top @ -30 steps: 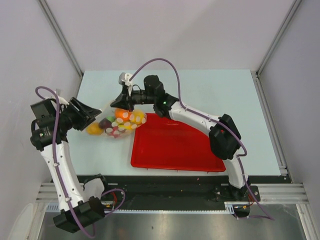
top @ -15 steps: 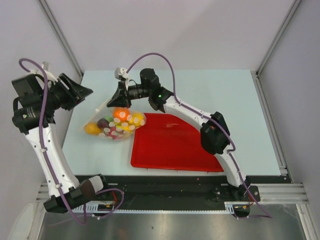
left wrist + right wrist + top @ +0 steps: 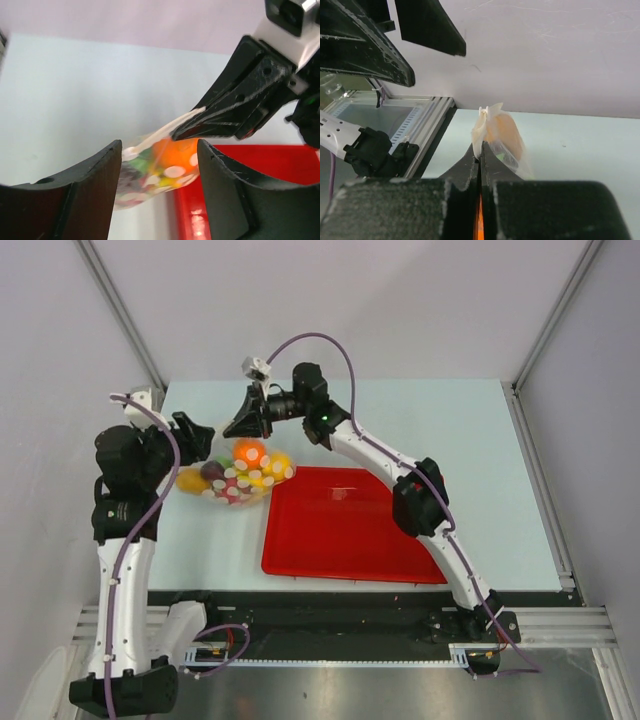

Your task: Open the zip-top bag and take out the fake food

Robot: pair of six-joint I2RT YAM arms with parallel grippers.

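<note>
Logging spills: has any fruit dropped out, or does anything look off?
Nothing stands out. The fake food sits inside the zip-top bag, which the right gripper pinches at its top; none lies loose on the red tray.

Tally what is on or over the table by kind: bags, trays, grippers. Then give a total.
Clear white-dotted plastic zip-top bag: 1
Red rectangular plastic tray: 1
Black two-finger grippers: 2, the left gripper and the right gripper
Total: 4
</note>
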